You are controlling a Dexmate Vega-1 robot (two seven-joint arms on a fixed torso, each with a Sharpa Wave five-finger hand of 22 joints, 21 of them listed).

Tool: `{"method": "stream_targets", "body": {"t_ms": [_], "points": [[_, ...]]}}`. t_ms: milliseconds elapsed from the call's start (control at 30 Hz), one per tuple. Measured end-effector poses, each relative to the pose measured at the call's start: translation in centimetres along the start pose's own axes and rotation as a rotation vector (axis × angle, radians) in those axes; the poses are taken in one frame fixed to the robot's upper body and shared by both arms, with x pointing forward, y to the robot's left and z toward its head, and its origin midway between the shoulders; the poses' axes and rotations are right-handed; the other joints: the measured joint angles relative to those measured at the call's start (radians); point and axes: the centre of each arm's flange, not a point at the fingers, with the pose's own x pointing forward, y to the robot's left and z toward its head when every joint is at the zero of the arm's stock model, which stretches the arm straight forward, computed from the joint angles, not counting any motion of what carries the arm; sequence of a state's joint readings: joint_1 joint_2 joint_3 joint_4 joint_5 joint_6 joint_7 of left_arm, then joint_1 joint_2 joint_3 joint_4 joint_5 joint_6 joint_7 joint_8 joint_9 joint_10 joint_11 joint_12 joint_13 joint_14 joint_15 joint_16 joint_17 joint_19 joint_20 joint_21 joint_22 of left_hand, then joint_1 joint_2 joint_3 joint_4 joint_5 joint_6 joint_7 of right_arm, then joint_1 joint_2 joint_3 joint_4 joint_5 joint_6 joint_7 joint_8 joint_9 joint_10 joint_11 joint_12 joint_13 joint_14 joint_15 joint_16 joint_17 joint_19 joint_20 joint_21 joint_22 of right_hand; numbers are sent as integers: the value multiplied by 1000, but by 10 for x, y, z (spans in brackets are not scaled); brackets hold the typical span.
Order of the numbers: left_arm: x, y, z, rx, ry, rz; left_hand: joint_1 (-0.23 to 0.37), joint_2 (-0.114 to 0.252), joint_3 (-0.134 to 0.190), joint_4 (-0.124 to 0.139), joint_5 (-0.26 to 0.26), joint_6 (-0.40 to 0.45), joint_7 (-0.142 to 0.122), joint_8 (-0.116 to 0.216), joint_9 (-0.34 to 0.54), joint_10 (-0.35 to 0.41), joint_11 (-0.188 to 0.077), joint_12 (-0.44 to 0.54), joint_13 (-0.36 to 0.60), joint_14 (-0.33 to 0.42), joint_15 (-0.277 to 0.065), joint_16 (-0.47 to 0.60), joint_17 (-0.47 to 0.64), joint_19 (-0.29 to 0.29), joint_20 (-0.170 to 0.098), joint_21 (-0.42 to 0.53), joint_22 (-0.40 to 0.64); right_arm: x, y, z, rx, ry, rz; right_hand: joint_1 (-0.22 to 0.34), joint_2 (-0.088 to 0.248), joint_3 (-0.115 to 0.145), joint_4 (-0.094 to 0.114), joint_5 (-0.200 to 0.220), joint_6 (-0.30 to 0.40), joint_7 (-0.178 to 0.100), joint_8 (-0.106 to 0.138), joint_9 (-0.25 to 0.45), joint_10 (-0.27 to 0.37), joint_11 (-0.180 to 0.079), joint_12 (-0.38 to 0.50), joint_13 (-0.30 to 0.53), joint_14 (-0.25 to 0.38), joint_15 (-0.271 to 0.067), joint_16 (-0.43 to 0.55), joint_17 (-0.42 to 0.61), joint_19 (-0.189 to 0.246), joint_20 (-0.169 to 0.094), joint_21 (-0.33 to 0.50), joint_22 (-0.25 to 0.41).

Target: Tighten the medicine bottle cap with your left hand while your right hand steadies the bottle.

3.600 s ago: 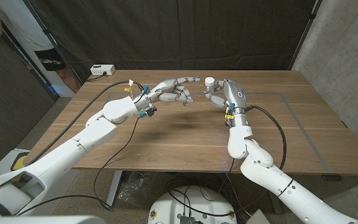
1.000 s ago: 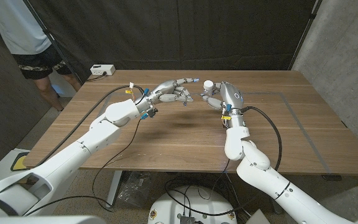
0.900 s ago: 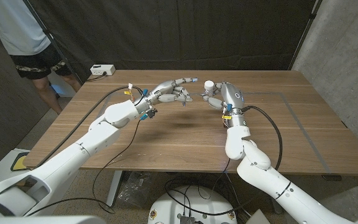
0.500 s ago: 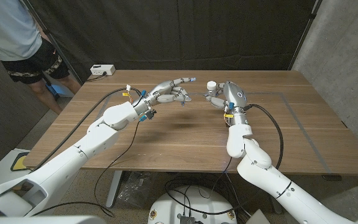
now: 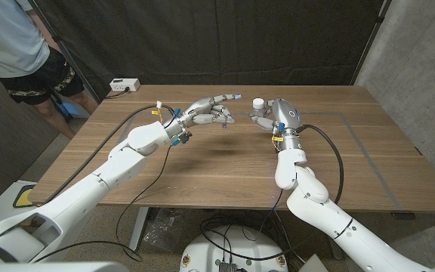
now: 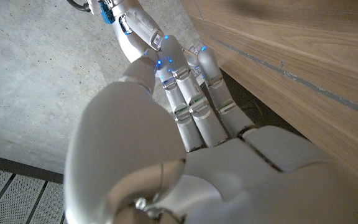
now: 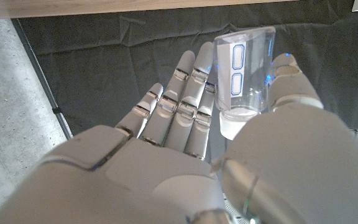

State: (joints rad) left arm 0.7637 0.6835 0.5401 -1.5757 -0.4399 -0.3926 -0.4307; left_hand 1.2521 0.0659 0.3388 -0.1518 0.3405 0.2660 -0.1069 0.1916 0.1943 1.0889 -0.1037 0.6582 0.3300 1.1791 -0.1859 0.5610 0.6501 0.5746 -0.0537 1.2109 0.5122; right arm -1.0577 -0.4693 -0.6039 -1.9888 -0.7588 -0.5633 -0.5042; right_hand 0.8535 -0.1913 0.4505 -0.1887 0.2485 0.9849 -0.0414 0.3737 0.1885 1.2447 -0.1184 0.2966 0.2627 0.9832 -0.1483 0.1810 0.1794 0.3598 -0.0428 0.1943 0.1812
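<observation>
My right hand (image 5: 279,115) grips the small clear medicine bottle (image 5: 257,107) at the table's back middle, its white cap (image 5: 257,101) facing up. In the right wrist view the bottle (image 7: 244,68), with a blue-outlined label, sits between the thumb and the fingers of my right hand (image 7: 185,168), and the clear base pokes out beyond them. My left hand (image 5: 211,110) hovers just left of the bottle with its fingers pointing toward the cap. A small gap lies between them, and the hand holds nothing. The left wrist view shows my left hand (image 6: 185,162) from behind, fingers partly bent.
A white power box (image 5: 124,85) with a cable sits at the back left corner of the wooden table (image 5: 225,170). A person (image 5: 13,45) stands beyond the table's left back. Thin tape lines (image 5: 353,128) mark the right half of the tabletop.
Both hands have stayed almost in place; the right hand with the bottle has edged slightly right. The person at the back left has shifted toward the picture's edge.
</observation>
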Motion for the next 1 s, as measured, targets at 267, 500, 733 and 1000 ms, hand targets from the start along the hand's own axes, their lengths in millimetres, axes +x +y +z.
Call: {"method": "stream_targets", "body": {"t_ms": [267,500,733,1000], "points": [[10,-2,-5,-17,11,-50,-4,-4,8,0,0,-4,-4,0,0,0,0,0,0,0,0,0,6,0,0,10,-7,3,4,2,-9,3,6,0,0,0,0,7,0,0,-5,0,0,0,0,0,0,0,0,0,0,0,6,0],[15,-1,-8,-25,15,-71,-4,-4,12,2,0,-4,-4,0,0,0,0,0,0,0,0,-8,11,-8,0,17,-12,5,7,4,-10,0,6,0,0,0,0,11,0,0,-5,0,0,0,0,0,0,0,0,0,0,0,6,0],[17,2,-10,-31,17,-82,-4,-4,15,-1,4,-3,-3,0,0,0,0,0,0,0,0,-8,15,-11,0,25,-17,8,7,7,-6,-5,-3,0,0,0,0,11,2,-2,-8,-1,0,0,0,5,0,0,0,0,4,-4,6,0],[19,4,-12,-34,16,-89,-9,-9,23,-1,4,0,0,0,0,0,0,11,0,5,5,-8,20,-11,0,32,-26,11,7,10,-1,-9,-14,0,0,0,0,11,3,-3,-14,0,0,0,4,5,5,-5,0,0,4,-4,6,0]]}}
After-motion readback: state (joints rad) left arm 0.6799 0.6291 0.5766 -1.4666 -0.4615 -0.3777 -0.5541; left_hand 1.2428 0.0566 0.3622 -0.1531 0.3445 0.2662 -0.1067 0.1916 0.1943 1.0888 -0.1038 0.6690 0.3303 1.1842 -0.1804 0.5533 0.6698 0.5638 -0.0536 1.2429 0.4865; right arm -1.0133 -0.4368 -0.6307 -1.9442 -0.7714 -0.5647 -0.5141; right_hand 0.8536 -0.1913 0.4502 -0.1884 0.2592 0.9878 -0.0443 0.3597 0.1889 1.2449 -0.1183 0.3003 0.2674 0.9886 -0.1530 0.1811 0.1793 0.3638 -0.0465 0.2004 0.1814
